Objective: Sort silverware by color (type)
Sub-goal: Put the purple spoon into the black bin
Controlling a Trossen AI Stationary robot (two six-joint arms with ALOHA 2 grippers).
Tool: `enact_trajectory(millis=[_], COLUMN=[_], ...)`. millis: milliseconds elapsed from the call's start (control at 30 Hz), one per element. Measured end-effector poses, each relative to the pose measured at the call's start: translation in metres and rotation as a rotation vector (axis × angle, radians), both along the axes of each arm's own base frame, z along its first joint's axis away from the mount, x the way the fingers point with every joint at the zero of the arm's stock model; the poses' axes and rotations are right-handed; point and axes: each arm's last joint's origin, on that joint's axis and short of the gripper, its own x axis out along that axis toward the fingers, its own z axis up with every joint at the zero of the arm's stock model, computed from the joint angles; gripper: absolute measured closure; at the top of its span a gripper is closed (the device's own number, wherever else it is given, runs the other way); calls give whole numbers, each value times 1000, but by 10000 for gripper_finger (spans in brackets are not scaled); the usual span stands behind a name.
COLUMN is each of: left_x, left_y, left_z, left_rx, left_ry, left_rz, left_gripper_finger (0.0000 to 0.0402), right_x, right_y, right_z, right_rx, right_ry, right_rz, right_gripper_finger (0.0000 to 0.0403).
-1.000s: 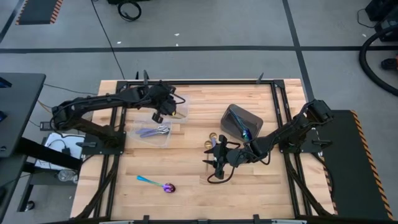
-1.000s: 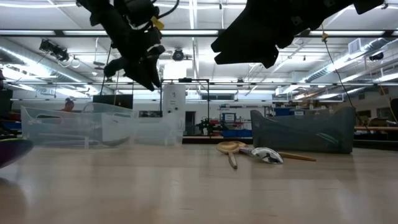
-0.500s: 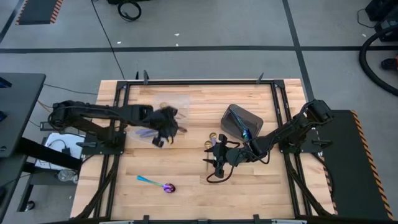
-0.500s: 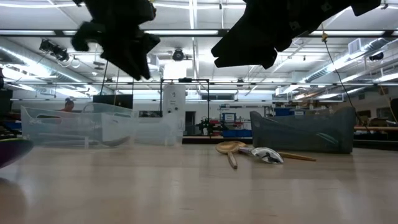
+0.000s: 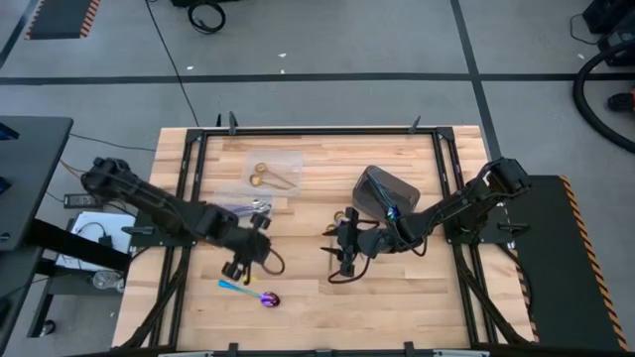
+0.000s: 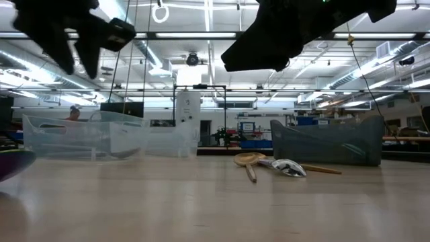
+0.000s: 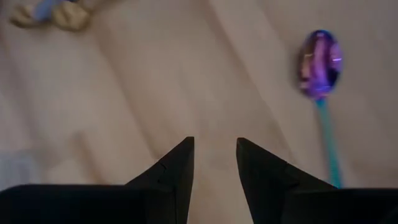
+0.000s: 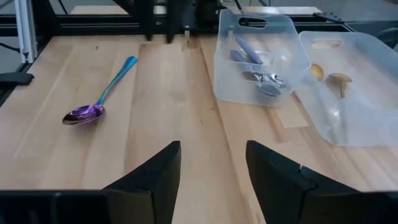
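Observation:
An iridescent purple spoon with a teal handle (image 5: 250, 292) lies flat on the wood near the table's near edge; it also shows in the left wrist view (image 7: 319, 57) and the right wrist view (image 8: 84, 113). My left gripper (image 5: 240, 266) (image 7: 214, 152) hovers open just beside it, on its far side. Two gold spoons (image 6: 248, 161) and a silver spoon (image 6: 287, 167) lie together mid-table (image 5: 342, 218). My right gripper (image 5: 335, 248) (image 8: 211, 165) hangs open above the table near them, pointing toward the table's left.
Two clear containers stand left of centre: the far one (image 5: 273, 171) (image 8: 348, 87) holds gold spoons, the nearer one (image 5: 243, 208) (image 8: 261, 56) holds silver and purple ones. A dark grey bin (image 5: 385, 193) (image 6: 329, 141) stands right of centre. Black frame rails run along the table's sides.
My left gripper has swept from above the far clear container toward the table's near edge, past the nearer container, to the iridescent spoon. The gold spoons in the far container now show uncovered. The spoons on the table have not moved.

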Motion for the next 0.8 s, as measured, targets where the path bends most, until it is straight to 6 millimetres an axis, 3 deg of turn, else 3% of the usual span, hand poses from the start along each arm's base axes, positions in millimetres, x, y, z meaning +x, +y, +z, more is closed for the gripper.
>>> enact_trajectory(millis=[400,800], left_x=[-9,3], left_y=[-61,-79], left_z=[-43,-80], left_rx=[-32,-124], left_ry=[182,334], left_rz=[80,233], left_gripper_finger=[273,273], right_x=[8,13], right_y=[-13,-28], right_z=[6,8], right_rx=[-28,-10], right_ry=[-52,-63], right_rz=[42,67], right_gripper_finger=[212,212])
